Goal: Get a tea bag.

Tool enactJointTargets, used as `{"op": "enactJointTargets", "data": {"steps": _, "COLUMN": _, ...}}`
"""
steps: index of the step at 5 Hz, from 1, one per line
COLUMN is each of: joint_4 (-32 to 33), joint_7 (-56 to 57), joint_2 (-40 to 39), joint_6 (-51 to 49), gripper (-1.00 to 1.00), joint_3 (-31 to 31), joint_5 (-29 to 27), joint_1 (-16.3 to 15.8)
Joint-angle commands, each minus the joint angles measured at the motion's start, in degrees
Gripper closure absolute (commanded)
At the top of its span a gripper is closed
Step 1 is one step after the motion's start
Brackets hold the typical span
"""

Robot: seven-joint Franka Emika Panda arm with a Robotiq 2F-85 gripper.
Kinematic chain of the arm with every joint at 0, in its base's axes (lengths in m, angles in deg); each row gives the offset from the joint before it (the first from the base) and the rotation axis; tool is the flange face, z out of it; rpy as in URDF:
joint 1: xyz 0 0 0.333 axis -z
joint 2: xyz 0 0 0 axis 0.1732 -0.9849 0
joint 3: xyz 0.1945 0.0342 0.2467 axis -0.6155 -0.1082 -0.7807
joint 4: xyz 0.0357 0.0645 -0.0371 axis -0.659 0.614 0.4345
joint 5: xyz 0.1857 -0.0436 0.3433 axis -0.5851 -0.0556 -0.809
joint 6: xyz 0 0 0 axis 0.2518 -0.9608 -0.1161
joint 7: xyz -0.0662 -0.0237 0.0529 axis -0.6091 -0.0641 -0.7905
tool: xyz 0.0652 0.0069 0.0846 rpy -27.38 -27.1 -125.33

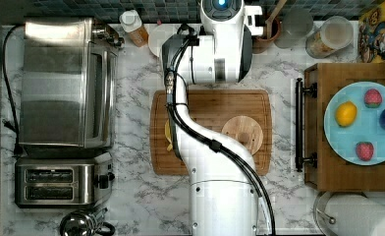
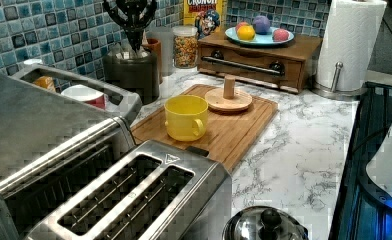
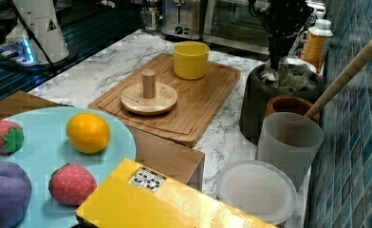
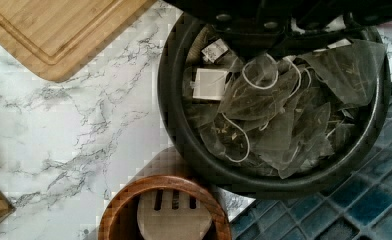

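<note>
Tea bags [image 4: 284, 115], translucent mesh sachets with white strings and paper tags, lie heaped in a round black canister [image 4: 184, 140] that stands against the blue tiled wall, just beside the bamboo cutting board [image 3: 198, 102] and next to a brown wooden utensil holder [image 4: 166, 210] with a slotted spatula in it. The black gripper [image 3: 281, 66] hangs directly over the canister, its tips down at the rim and reaching into the pile in the right view; the claw is together, though the wrist view gives only the dark underside of the hand above the bags. The step in hand looks like the pick itself. To do it well, the fingers should be closed on a single sachet near the top of the heap, ideally one whose body stands proud, rather than on a loose string, which would likely slip. The strings are tangled, so a slow straight lift would help shed any neighbours that cling, and staying centred keeps the fingers off the canister wall.
</note>
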Motion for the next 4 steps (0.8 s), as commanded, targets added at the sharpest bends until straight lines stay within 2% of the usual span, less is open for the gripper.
{"op": "enactJointTargets", "data": {"steps": 1, "joint_4": -9.30, "joint_7": -2.26, "joint_2": 7.11, "joint_6": -6.32, "gripper": 1.00, "joint_3": 0.46, "joint_5": -1.75, "joint_1": -0.44}}
{"op": "enactJointTargets", "data": {"steps": 2, "joint_4": -4.25, "joint_7": -1.39, "joint_2": 13.42, "joint_6": -4.74, "gripper": 1.00, "joint_3": 0.08, "joint_5": -3.94, "joint_1": 0.11}}
{"op": "enactJointTargets", "data": {"steps": 4, "joint_4": -3.25, "joint_7": 0.41, "joint_2": 15.53, "joint_6": -7.93, "gripper": 1.00, "joint_3": -1.02, "joint_5": -2.72, "joint_1": -0.27}}
